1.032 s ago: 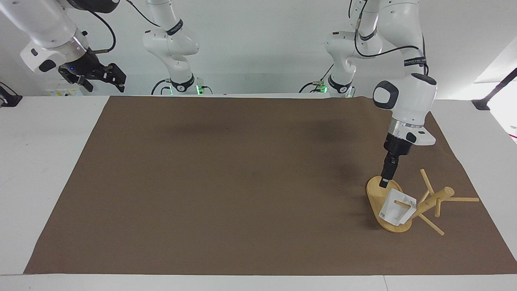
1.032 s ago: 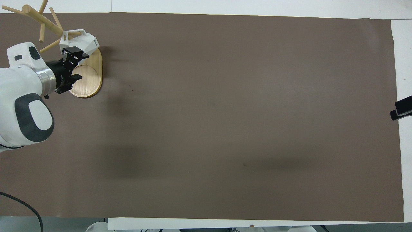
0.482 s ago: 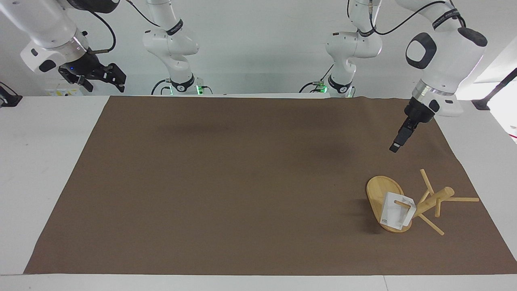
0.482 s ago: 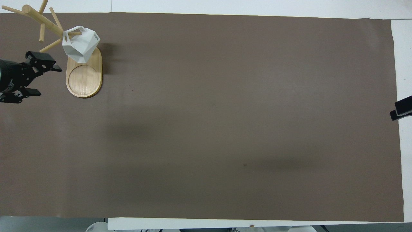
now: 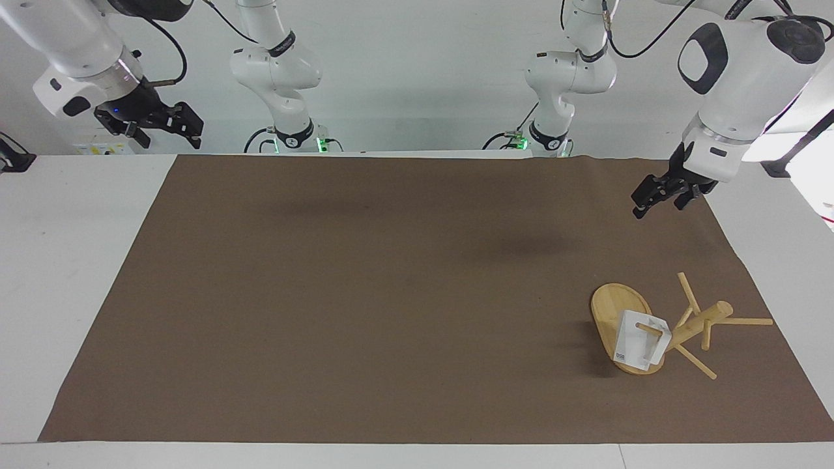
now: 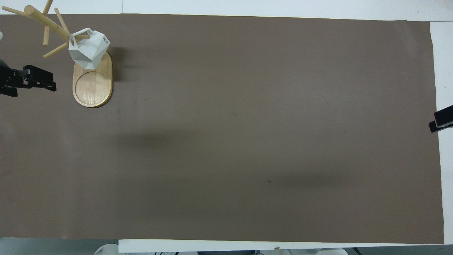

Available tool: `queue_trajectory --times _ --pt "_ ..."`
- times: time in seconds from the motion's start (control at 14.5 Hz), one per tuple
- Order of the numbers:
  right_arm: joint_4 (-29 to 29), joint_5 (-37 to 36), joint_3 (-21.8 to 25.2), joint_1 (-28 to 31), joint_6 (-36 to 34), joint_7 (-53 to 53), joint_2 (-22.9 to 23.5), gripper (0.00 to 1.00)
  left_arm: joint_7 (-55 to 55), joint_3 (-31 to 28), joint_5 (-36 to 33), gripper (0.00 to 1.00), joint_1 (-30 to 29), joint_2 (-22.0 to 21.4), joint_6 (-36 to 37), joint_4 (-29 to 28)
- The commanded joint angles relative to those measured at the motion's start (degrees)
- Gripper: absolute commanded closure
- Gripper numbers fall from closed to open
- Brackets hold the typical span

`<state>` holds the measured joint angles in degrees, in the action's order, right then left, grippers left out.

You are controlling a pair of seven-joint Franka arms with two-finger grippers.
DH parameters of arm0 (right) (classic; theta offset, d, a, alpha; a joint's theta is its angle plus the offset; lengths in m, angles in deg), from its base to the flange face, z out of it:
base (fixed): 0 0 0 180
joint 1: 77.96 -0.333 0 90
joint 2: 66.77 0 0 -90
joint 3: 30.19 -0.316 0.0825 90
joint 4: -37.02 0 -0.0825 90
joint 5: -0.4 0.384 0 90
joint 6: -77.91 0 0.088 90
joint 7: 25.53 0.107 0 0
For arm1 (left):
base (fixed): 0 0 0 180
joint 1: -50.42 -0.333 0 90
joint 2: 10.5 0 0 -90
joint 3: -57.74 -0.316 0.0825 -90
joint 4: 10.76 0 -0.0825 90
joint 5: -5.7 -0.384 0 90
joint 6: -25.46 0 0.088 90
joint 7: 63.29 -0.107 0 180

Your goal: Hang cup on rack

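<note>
The bamboo rack (image 5: 707,316) (image 6: 92,83) stands on its oval base at the left arm's end of the table, far from the robots. The white faceted cup (image 5: 638,342) (image 6: 88,49) hangs by its handle on one of the rack's pegs, above the base. No gripper touches it. My left gripper (image 5: 659,203) (image 6: 50,82) is up in the air, open and empty, over the mat's edge on the robots' side of the rack. My right gripper (image 5: 168,130) (image 6: 440,122) waits raised over the right arm's end of the table, open and empty.
A brown mat (image 5: 391,293) covers most of the white table (image 5: 71,260). Nothing else stands on it besides the rack.
My left gripper has lifted away from the rack's base and drawn back toward the robots, turning as it went. The cup stays on the peg. The right arm has not moved.
</note>
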<state>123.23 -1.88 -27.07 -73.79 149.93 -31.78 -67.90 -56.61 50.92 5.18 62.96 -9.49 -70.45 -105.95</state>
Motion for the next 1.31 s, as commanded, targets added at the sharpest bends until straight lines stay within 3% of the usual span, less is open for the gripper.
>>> queue_trajectory --times 0.0,0.14,0.62,0.83,1.24 --pt "1.86 -0.1 0.22 -0.04 0.93 0.0 -1.41 0.01 -4.73 0.15 -1.59 0.01 0.2 1.54 4.75 2.64" --pt "1.86 -0.1 0.22 -0.04 1.02 0.0 -1.41 0.01 -9.39 0.06 -1.77 0.01 0.03 1.71 7.31 4.21" --pt "1.86 -0.1 0.22 -0.12 1.02 0.09 -1.41 0.01 -9.49 -0.2 -1.15 0.0 -0.41 1.1 8.1 4.57" --pt "1.86 -0.1 0.22 -0.04 1.02 0.0 -1.41 0.01 -9.49 -0.29 -1.06 0.0 -0.58 1.63 12.05 9.65" --pt "1.86 -0.1 0.22 -0.04 1.02 0.0 -1.5 0.01 -9.66 -0.29 -1.06 0.0 -0.5 1.54 11.97 9.67"
